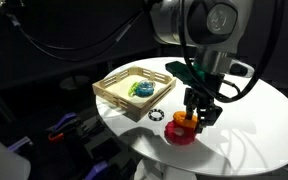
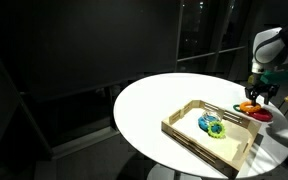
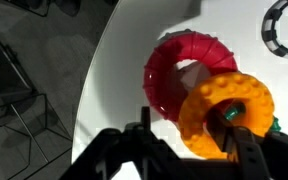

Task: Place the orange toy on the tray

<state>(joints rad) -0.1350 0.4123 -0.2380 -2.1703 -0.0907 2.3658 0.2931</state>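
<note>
Pincer (image 3: pixel 189 118): in the wrist view its two fingers stand apart. One fingertip lies at the hole of the orange toy (image 3: pixel 227 108) and the other is clear of the toy's outer rim, so I record no clamping. The orange toy sits directly under the pincer and overlaps a larger red ring (image 3: pixel 181 72). In an exterior view the orange toy (image 1: pixel 181 120) appears to rest on top of the red ring (image 1: pixel 181 135), with the pincer (image 1: pixel 197 108) just above it. A green piece (image 3: pixel 230 114) shows at the toy's hole; I cannot tell what it is. A small black-and-white ring (image 1: pixel 155 113) lies on the bench (image 1: pixel 254 125) between the stacked rings and the tray (image 1: pixel 112 88). The tray is light wood with slatted sides and stands near the toy without touching it; the toy is outside it. In the tray lie a blue item and a yellow-green ring (image 1: pixel 141 90). The bench is round and white, and the surroundings are dark in both exterior views.
</note>
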